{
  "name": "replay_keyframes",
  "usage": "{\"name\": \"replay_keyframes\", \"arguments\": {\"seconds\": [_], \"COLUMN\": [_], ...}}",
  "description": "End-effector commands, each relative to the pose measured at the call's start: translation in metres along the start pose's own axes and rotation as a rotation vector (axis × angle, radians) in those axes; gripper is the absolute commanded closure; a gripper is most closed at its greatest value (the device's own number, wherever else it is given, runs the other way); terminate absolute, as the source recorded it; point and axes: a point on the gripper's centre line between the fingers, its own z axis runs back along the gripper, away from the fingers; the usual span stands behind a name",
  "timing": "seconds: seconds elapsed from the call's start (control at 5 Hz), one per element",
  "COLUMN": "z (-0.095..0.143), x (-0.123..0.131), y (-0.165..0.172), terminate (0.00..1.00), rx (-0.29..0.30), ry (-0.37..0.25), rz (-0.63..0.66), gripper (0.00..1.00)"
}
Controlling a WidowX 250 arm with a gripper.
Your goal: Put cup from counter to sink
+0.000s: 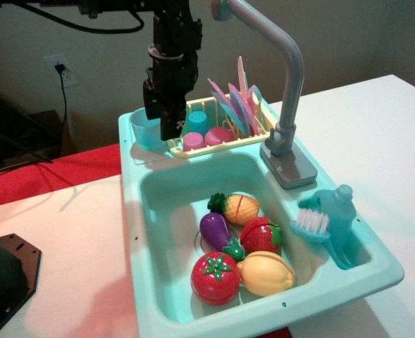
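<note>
Gripper [172,125] hung low at the back of the toy set, just beside the cup [145,128] and in front of the yellow rack [244,139]. I could not tell how wide its fingers were, and it did not look like it had hold of the cup. The cup stood up straight on the counter [133,156], at the far left corner of the set, near the back edge of the white tabletop [376,134]. So the job looked hardly begun: the cup had not yet been grabbed, lifted or put in the sink [166,204].

The cup was thin, see-through, pale blue plastic, round, with a handle. The sink was smooth, shiny blue-green plastic with round corners. Shiny toy fruit and vegetables lay in it: a red tomato [215,277], a purple eggplant [218,232] and a bumpy pineapple [237,208]. The grey faucet [283,84] was tall and bent.
</note>
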Motion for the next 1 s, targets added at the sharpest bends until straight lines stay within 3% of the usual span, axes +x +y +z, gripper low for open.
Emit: {"name": "replay_keyframes", "arguments": {"seconds": [0.0,0.2,0.8], "z": [-0.0035,-0.0066,-0.0033], "x": [-0.0066,-0.0098,-0.0097], "y": [-0.0053,-0.006,0.0021], "terminate": [0.0,0.0,0.0], "rx": [0.051,0.058,0.048], "ry": [-0.021,-0.026,-0.047], "rz": [-0.008,-0.005,0.028], "gripper": [0.0,1.0,1.0]}}
